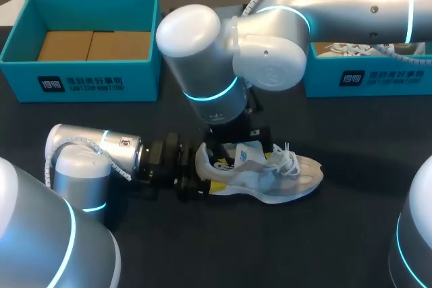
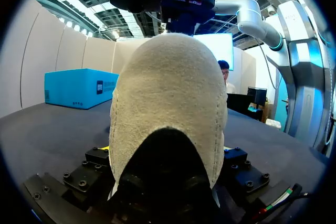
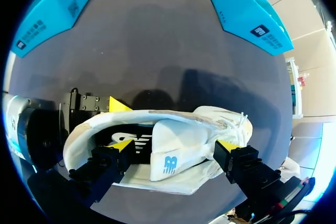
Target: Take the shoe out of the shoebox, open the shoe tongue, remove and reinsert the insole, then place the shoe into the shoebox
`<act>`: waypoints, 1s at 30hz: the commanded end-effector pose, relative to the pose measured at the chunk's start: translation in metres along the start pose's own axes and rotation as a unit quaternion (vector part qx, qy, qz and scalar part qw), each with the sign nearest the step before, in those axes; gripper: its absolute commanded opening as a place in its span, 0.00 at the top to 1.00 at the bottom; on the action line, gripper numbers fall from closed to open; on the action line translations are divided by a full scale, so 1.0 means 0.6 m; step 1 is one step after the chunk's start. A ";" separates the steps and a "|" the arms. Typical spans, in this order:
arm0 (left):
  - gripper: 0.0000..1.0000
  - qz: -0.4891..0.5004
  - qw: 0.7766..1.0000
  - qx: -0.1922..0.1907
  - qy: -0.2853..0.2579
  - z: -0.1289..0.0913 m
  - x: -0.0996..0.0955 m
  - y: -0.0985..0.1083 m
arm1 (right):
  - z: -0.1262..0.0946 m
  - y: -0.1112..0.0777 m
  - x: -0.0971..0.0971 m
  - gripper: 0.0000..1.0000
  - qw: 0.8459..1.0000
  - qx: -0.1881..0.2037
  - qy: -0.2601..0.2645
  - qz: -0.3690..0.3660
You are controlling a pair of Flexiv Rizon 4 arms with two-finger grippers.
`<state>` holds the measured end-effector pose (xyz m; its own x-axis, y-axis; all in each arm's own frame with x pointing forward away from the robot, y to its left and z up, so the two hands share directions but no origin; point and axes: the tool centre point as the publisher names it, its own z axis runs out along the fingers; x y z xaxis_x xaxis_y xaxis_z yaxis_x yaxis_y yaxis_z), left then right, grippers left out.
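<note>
Shoe (image 1: 270,175): heel pinched by left gripper (image 1: 196,175)
Right gripper (image 3: 173,145): spread, straddling tongue (image 3: 176,160)
Left wrist view: only heel, fingertips hidden

Overhead; two wrist close-ups; shared shoe (image 1: 270,179)

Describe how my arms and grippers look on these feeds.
Both the left arm and right arm are silver-grey rounded tubes with cyan light rings at the joints and a white ribbed cable alongside. The left gripper and right gripper are black bolted blocks with yellow wedge tips. Coloured wires run beside each.
</note>
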<state>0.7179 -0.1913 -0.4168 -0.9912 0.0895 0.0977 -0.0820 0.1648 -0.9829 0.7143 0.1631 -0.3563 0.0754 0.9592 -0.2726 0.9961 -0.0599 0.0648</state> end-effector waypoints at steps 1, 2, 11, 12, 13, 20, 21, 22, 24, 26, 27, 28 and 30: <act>1.00 0.000 1.000 0.000 -0.001 0.002 0.001 0.000 | 0.004 -0.010 -0.004 0.00 0.998 -0.007 0.003 0.067; 1.00 0.000 1.000 0.000 -0.001 0.002 0.001 0.000 | 0.004 -0.011 -0.006 0.00 0.998 -0.010 0.004 0.068; 1.00 0.000 1.000 0.000 -0.001 0.002 0.001 0.000 | 0.011 -0.016 -0.025 0.00 0.998 -0.012 0.003 0.068; 1.00 0.000 1.000 0.000 -0.001 0.002 0.001 0.000 | 0.010 -0.017 -0.027 0.00 0.998 -0.013 0.003 0.068; 1.00 0.000 1.000 0.000 -0.001 0.002 0.001 0.000 | 0.010 -0.018 -0.029 0.00 0.998 -0.013 0.003 0.068; 1.00 0.000 1.000 0.000 -0.001 0.002 0.001 0.000 | 0.012 -0.018 -0.047 0.00 0.998 -0.016 0.004 0.066; 1.00 0.000 1.000 0.000 -0.001 0.002 0.001 0.000 | 0.011 -0.018 -0.048 0.00 0.998 -0.016 0.004 0.066; 1.00 0.000 1.000 0.000 -0.001 0.002 0.001 0.000 | 0.009 -0.017 -0.051 0.00 0.998 -0.017 0.004 0.065; 1.00 0.000 1.000 0.000 -0.001 0.002 0.001 0.000 | 0.004 -0.016 -0.054 0.00 0.998 -0.019 0.002 0.063; 1.00 0.000 1.000 0.000 -0.001 0.002 0.001 0.000 | 0.000 -0.016 -0.058 0.00 0.998 -0.019 0.001 0.063; 1.00 0.000 1.000 0.000 -0.001 0.002 0.001 0.000 | -0.002 -0.015 -0.062 0.00 0.998 -0.019 0.000 0.063; 1.00 0.000 1.000 0.000 -0.001 0.002 0.001 0.000 | -0.003 -0.016 -0.065 0.00 0.998 -0.019 0.000 0.064; 1.00 0.000 1.000 0.000 -0.001 0.002 0.001 0.000 | -0.006 -0.016 -0.071 0.00 0.998 -0.017 0.002 0.066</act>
<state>0.7179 -0.1914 -0.4167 -0.9912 0.0896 0.0977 -0.0820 0.1647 -0.9829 0.7069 0.1279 -0.3464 0.1078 0.9552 -0.2755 0.9917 -0.0835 0.0982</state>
